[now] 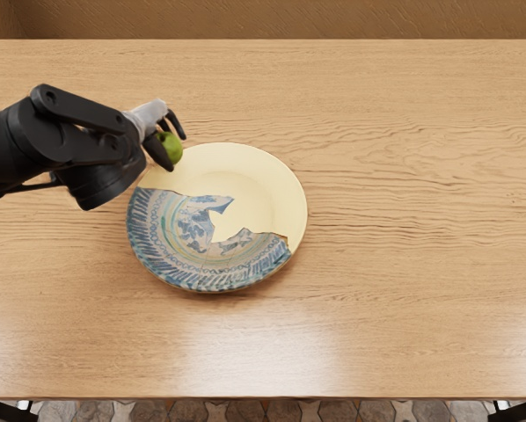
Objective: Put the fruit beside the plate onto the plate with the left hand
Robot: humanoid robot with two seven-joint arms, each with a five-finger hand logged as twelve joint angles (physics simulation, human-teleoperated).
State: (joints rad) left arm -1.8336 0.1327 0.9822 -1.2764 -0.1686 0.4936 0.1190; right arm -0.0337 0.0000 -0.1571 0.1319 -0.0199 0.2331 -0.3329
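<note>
Head view: fruit (171, 147) in left hand (151, 134)

Open table (404, 176) beyond plate (254, 185); left robot hand (153, 136) at rim.

Small green fruit (171, 146) held above upper-left rim of yellow-and-blue plate (263, 189).

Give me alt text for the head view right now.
The black left robot hand grips a small round green fruit at the upper-left rim of a round cream-and-blue patterned plate on a light wooden table.
</note>
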